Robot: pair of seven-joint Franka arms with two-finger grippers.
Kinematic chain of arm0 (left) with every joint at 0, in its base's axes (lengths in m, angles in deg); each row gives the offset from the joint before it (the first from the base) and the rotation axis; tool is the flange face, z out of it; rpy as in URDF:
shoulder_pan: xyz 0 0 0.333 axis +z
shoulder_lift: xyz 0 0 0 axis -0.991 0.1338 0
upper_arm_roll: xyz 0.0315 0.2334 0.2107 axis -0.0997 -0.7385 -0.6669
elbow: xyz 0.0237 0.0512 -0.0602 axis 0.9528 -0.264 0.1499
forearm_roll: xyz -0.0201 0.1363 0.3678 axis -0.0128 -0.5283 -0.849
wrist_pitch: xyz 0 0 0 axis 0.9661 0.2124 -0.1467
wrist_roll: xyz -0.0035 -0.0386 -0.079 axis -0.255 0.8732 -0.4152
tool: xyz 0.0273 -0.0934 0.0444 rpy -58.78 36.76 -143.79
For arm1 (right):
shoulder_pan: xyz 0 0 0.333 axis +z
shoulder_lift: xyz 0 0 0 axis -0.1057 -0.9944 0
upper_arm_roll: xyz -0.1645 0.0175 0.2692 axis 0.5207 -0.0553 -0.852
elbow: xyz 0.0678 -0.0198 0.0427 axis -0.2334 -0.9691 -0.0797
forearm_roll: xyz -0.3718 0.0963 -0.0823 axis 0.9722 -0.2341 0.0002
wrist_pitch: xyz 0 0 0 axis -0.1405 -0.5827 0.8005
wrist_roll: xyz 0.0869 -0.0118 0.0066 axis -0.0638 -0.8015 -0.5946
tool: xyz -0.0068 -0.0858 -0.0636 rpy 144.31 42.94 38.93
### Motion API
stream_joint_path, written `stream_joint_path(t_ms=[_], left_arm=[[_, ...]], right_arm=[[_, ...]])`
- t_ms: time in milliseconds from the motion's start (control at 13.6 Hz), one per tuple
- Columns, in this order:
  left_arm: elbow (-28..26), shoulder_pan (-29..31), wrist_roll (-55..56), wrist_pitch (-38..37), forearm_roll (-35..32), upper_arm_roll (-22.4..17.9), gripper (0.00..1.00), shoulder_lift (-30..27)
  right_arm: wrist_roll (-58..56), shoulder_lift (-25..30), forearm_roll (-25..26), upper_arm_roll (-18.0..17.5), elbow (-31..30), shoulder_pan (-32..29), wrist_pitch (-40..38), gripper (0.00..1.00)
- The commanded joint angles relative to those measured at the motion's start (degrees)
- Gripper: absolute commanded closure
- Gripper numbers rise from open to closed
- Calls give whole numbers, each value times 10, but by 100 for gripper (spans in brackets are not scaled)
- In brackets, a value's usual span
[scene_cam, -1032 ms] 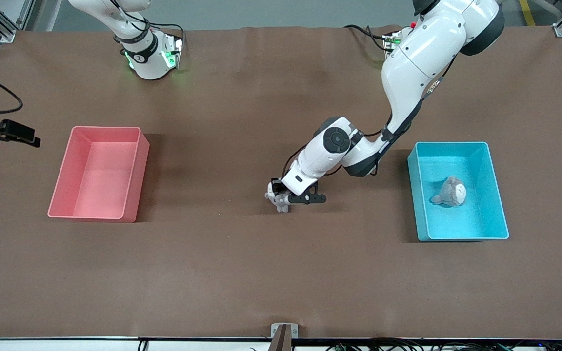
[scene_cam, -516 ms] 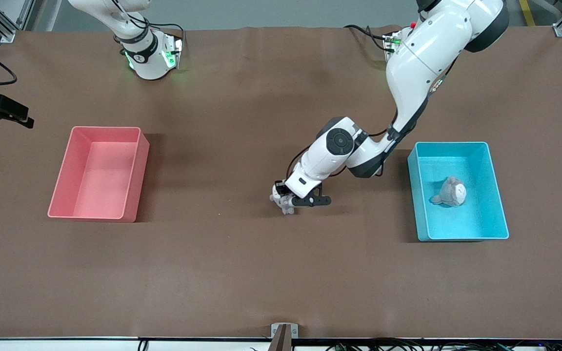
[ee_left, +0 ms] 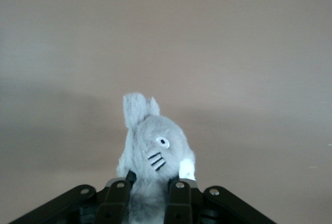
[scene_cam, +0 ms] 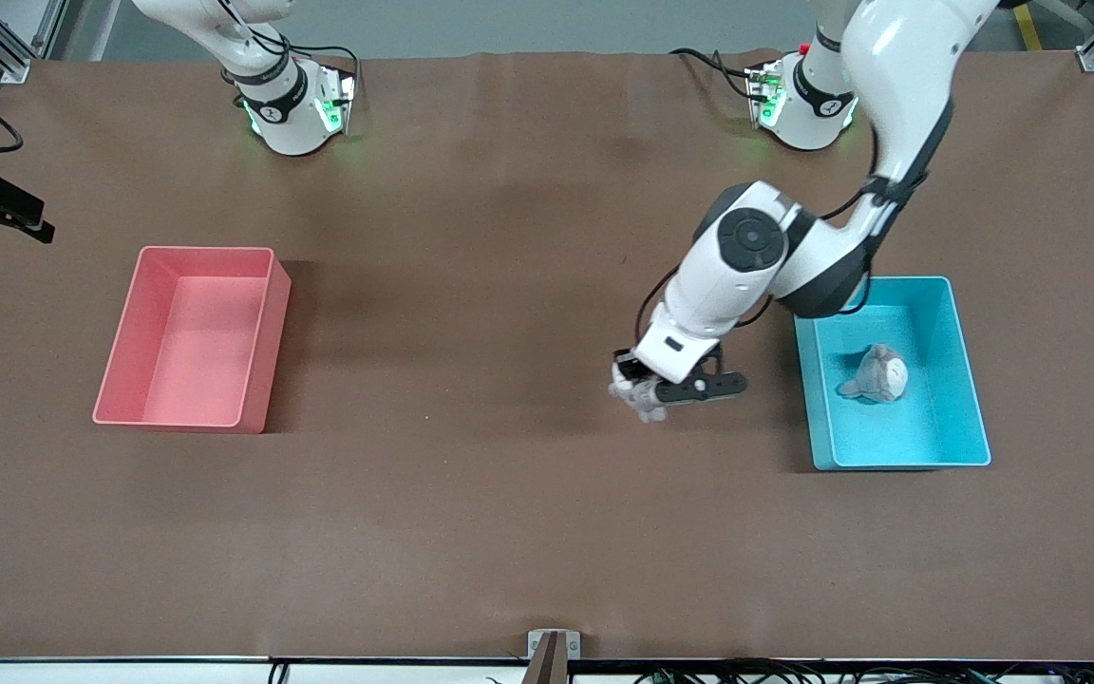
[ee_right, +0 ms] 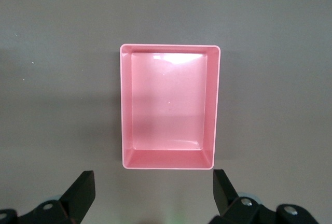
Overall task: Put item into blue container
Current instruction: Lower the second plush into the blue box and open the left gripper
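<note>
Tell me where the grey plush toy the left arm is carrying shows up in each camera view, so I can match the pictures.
Front view: the grey plush toy hangs in the shut left gripper, over bare table beside the blue container.
Left wrist view: it fills the lower centre, pinched between the fingers, ear up.
Right wrist view: not in it; only the pink bin and the open right gripper.
Shared landmark: the brown table.

An empty pink bin point(scene_cam: 191, 337) sits on the brown worktop point(scene_cam: 471, 513) toward the right arm's end, its long sides running from near to far, with a small metal bracket point(scene_cam: 552, 646) at the worktop's near edge.
</note>
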Motion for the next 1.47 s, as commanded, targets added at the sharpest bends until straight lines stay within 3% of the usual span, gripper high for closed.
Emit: stream_joint_path(t_ms=[0,221,442,737,884,1400], left_arm=[[-74,104,-62,-53,-5,49,77,-81],[-75,246,-203,-163,-5,109,77,-111],[-76,336,-347,-195,-4,114,77,-121],[-75,384,-392,-189,-22,111,77,-97],[-71,402,-399,-186,-70,112,76,-70],[-29,395,-377,-117,-122,111,75,30]], right_arm=[[-4,18,10,-2,-22,2,12,0],[-5,19,8,-2,-21,2,14,0],[-8,19,9,-2,-19,2,18,0],[-18,19,10,-2,-19,2,16,0],[-20,20,10,-2,-19,2,14,0],[-24,21,0,-2,-19,-1,1,0]])
